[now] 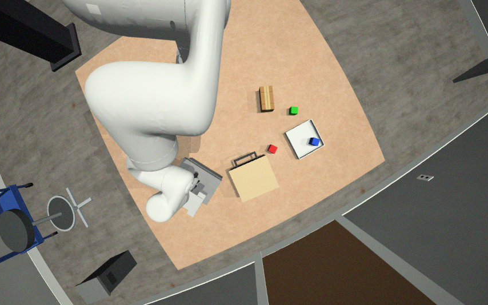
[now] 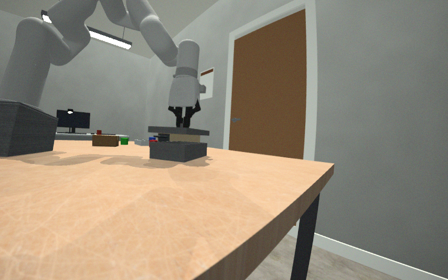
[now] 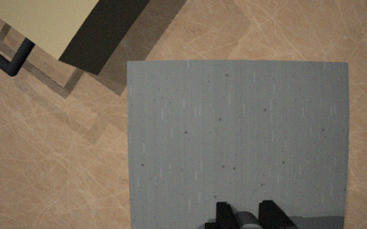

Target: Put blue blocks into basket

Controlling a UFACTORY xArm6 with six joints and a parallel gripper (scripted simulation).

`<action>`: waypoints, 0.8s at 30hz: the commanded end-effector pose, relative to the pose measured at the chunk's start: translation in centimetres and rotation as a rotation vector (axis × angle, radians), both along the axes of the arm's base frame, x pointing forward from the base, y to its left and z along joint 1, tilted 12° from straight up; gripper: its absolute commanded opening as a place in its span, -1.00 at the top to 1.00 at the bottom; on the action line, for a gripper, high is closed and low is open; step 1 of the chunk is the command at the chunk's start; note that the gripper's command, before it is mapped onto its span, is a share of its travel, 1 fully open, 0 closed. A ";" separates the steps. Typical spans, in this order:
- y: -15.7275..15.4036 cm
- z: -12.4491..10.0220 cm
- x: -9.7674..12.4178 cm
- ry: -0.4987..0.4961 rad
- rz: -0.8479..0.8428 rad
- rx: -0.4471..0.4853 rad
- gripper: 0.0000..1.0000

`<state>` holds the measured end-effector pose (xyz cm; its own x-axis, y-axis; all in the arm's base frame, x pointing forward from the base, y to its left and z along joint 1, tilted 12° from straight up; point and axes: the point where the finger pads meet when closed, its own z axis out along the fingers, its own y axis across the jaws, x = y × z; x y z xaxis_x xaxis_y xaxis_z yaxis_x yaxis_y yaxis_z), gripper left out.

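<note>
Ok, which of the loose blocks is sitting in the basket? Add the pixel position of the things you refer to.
The blue block (image 1: 314, 141) (image 2: 152, 138); the red (image 1: 272, 148) and green (image 1: 294, 110) (image 2: 124, 141) ones are outside it.
</note>
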<state>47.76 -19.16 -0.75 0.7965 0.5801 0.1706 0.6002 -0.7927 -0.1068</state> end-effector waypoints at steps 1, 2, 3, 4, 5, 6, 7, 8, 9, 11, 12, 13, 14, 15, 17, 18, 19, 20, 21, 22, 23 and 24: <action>-0.1 0.1 0.2 -0.004 -0.001 -0.002 1.00; -0.1 0.1 0.2 -0.004 -0.001 -0.002 1.00; -0.1 0.1 0.2 -0.004 -0.001 -0.002 1.00; -0.1 0.0 0.2 -0.004 -0.001 -0.002 1.00; -0.1 0.0 0.2 -0.004 -0.001 -0.002 1.00; -0.1 0.0 0.2 -0.004 -0.001 -0.002 1.00; -0.1 0.0 0.2 -0.004 -0.001 -0.002 1.00; -0.1 0.0 0.2 -0.004 -0.001 -0.002 1.00; -0.1 0.0 0.2 -0.004 -0.001 -0.002 1.00; 0.0 -0.1 0.2 -0.004 -0.001 -0.002 1.00; 0.0 -0.1 0.2 -0.004 -0.001 -0.002 1.00; 0.0 -0.2 0.2 -0.004 -0.001 -0.002 1.00; 0.0 -0.2 0.2 -0.004 -0.001 -0.002 1.00; 0.0 -0.3 0.2 -0.004 -0.001 -0.002 1.00; 0.0 -0.3 0.2 -0.004 -0.001 -0.002 1.00; 0.0 -0.4 0.2 -0.004 -0.001 -0.002 1.00; 0.0 -0.4 0.2 -0.004 -0.001 -0.002 1.00; 0.0 -0.5 0.2 -0.004 -0.001 -0.002 1.00; 0.0 -0.5 0.2 -0.004 -0.001 -0.002 1.00; 0.0 -0.6 0.2 -0.004 -0.001 -0.002 1.00; 0.0 -0.6 0.2 -0.004 -0.001 -0.002 1.00; 0.0 -0.6 0.2 -0.004 -0.001 -0.002 1.00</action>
